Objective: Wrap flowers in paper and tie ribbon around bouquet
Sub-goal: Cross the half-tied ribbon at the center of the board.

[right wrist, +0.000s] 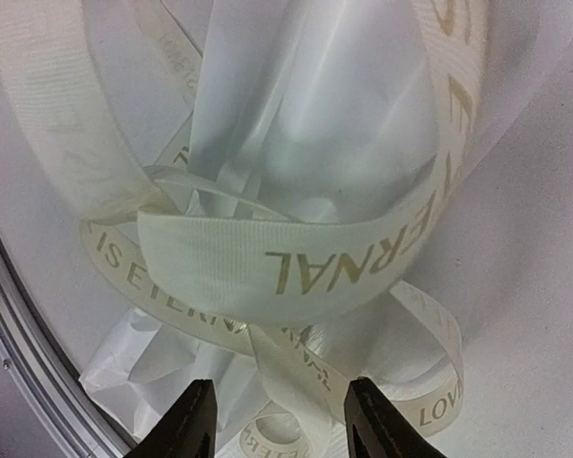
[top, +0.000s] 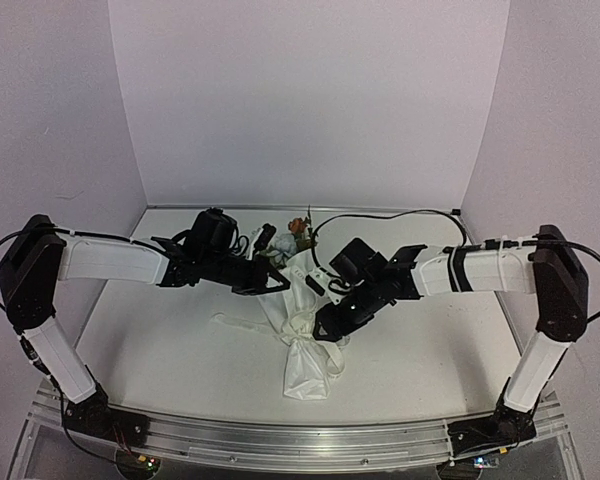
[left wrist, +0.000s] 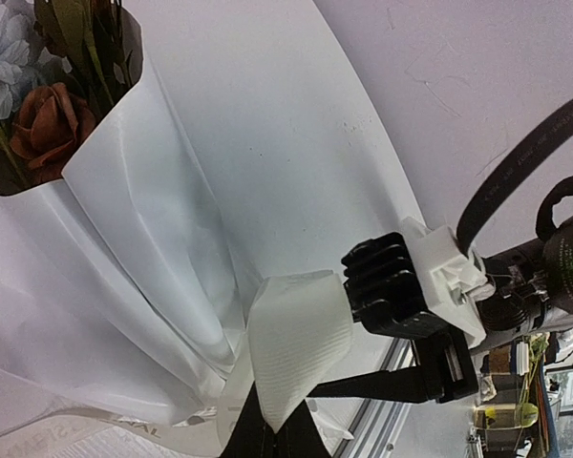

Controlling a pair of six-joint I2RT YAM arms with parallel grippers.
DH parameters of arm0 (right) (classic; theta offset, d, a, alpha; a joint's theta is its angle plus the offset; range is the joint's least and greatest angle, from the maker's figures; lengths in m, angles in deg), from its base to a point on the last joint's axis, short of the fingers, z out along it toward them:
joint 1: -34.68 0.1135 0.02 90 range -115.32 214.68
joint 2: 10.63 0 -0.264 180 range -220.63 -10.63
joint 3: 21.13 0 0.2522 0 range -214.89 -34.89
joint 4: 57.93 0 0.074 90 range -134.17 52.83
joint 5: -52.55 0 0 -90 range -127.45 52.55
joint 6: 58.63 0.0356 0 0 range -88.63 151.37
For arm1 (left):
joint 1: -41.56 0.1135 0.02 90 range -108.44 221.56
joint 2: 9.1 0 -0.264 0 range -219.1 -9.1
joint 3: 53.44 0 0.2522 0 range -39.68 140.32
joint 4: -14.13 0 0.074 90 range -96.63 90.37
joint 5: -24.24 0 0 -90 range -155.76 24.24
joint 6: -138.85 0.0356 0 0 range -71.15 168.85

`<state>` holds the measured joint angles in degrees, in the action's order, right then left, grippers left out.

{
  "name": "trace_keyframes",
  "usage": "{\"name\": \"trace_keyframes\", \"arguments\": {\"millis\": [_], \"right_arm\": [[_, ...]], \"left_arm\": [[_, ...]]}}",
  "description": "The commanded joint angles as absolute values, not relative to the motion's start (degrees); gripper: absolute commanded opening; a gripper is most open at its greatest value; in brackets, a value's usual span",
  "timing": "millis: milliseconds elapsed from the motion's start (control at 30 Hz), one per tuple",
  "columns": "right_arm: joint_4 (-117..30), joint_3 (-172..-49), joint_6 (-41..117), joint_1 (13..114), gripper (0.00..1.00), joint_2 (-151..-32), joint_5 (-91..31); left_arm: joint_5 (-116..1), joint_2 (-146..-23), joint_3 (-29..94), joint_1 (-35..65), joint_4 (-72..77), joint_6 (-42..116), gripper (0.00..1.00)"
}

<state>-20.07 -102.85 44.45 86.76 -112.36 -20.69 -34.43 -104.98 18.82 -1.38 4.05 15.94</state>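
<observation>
**Item: ribbon tie at the bouquet's neck, loops slack, one end held**

Right gripper (right wrist: 279, 393): jaws apart, clamping nothing. A strand of the ribbon (right wrist: 267, 262) lies just beyond the tips, in line with the gap.

Left gripper (left wrist: 265, 429): jaws closed on a flat end of the same ribbon, which fans out from between them.

Ribbon: cream, lettered, wound around the gathered neck of the paper (right wrist: 315, 114). Loose loops and a crossing on the near side; not snug.

Paper: rolled into a cone about the flowers (left wrist: 43, 119), whose heads show at the open far end. The bundle lies on the table (top: 180, 350) between the two arms.

Handling note (judgement): the step in hand looks to be drawing the tie tight.
- The left gripper should hold its end taut and low.
- The right gripper should close on the free strand near the crossing, not on the paper, then draw away from the left, along the table.
- Pull evenly. The paper is thin and would likely crush or slide.
- A lifted bundle could let the loops slip toward the narrow end.
</observation>
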Motion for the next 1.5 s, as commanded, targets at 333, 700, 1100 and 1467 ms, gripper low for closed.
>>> {"name": "trace_keyframes", "arguments": {"millis": [333,700,1100,1467], "right_arm": [[-26.75,-101.44,46.55,87.06,0.37,-115.54,-23.34],[-29.03,-98.19,48.49,88.53,0.33,-112.69,-24.65],[-29.3,-95.12,51.37,88.64,0.0,-107.75,-28.46],[-22.55,-89.12,54.31,88.64,0.0,-99.27,-32.7]], "left_arm": [[-33.06,-104.28,21.06,-0.99,3.63,16.7,0.0],[-32.88,-104.21,20.81,-0.46,3.75,16.26,0.0],[-31.1,-101.91,19.07,-0.46,4.41,18.01,0.0],[-30.95,-96.25,14.36,-0.47,3.8,20.35,0.0]]}}
